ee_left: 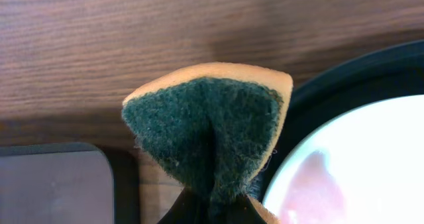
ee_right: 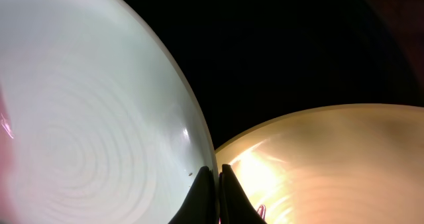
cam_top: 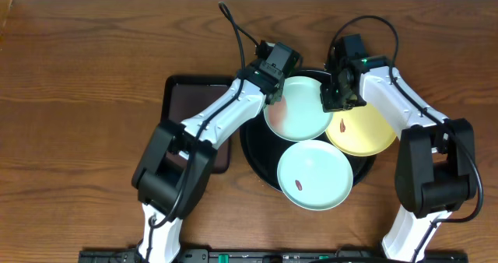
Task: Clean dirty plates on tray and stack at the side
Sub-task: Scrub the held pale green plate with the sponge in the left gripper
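The round black tray (cam_top: 261, 158) holds three plates. My right gripper (cam_top: 336, 93) is shut on the right rim of the upper mint-green plate (cam_top: 299, 107); in the right wrist view the fingers (ee_right: 217, 184) pinch that rim (ee_right: 86, 118). My left gripper (cam_top: 272, 88) is shut on a folded green-and-orange sponge (ee_left: 205, 124) at the plate's left rim (ee_left: 358, 164). The yellow plate (cam_top: 364, 132) lies to the right with a brown smear and also shows in the right wrist view (ee_right: 331, 164). The lower mint plate (cam_top: 315, 173) has a brown smear.
A smaller dark-brown rectangular tray (cam_top: 194, 99) lies left of the black tray, partly under my left arm; its corner shows in the left wrist view (ee_left: 53, 184). Wooden table (cam_top: 78, 99) surrounds everything. Cables run behind both wrists.
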